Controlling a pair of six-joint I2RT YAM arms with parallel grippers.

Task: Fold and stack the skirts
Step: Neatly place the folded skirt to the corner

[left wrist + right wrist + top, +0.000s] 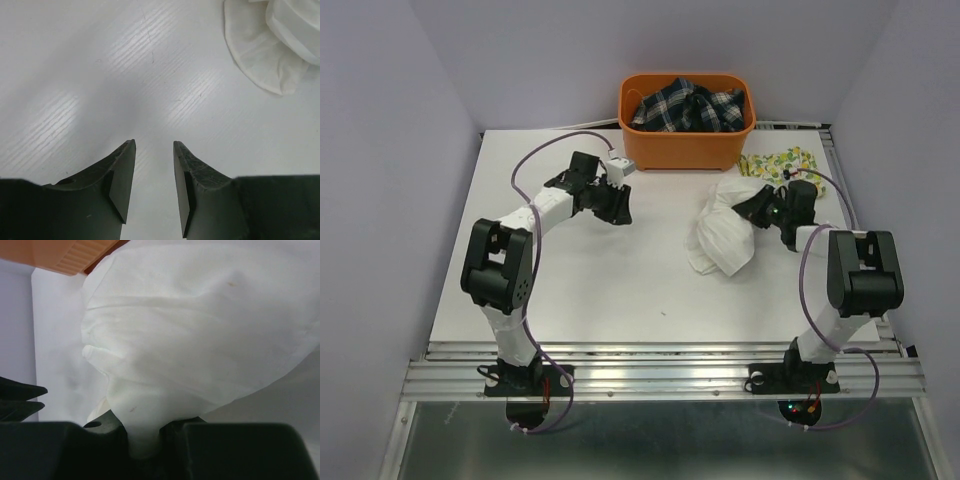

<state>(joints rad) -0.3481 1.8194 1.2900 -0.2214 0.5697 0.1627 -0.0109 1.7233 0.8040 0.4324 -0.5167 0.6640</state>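
The plain white skirt (725, 230) lies bunched on the table's right half. My right gripper (757, 208) is shut on a fold of it; in the right wrist view the white cloth (200, 335) fills the frame and runs down between the jaws (144, 437). The lemon-print skirt (780, 164) lies flat behind it, near the basket. My left gripper (618, 207) is open and empty over bare table left of the white skirt. In the left wrist view its fingers (120, 180) stand apart, and the white skirt's edge (260, 60) shows at the upper right.
An orange plastic basket (685, 148) with dark plaid cloth (688, 107) inside stands at the table's far edge. Purple-grey walls close the left, right and back. The table (590, 290) ends at metal rails near the arm bases.
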